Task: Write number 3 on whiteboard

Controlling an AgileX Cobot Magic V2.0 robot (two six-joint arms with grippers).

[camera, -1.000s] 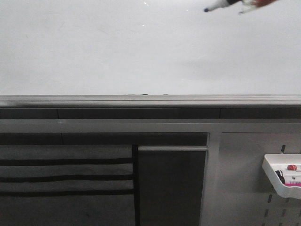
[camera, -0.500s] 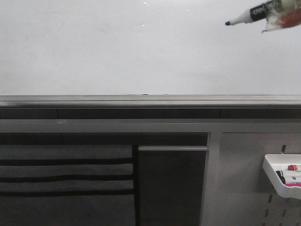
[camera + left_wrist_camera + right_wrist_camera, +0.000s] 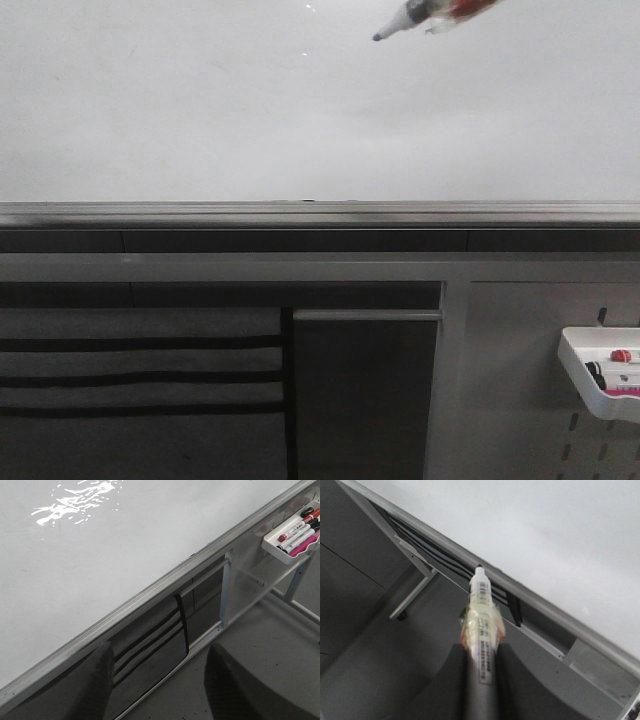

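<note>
The glossy whiteboard (image 3: 200,110) fills the upper front view, and its white surface (image 3: 555,535) also shows in the right wrist view. No number 3 is in view on it. A white marker (image 3: 412,17) with a dark tip slants down to the left near the board's top right. My right gripper (image 3: 481,652) is shut on the marker (image 3: 481,605), whose barrel is wrapped in clear tape. Whether the tip touches the board I cannot tell. My left gripper (image 3: 157,680) is open with nothing between its dark fingers (image 3: 100,680), below the whiteboard (image 3: 100,555) edge.
A grey metal rail (image 3: 320,213) runs along the board's lower edge. Below it hang a dark striped fabric panel (image 3: 140,380) and a grey perforated panel with a white tray (image 3: 600,385) of markers, the same tray (image 3: 280,550) in the left wrist view.
The marker dipped right and down, then swung left and slightly up across the top of the board. The left gripper's earlier position is not shown.
</note>
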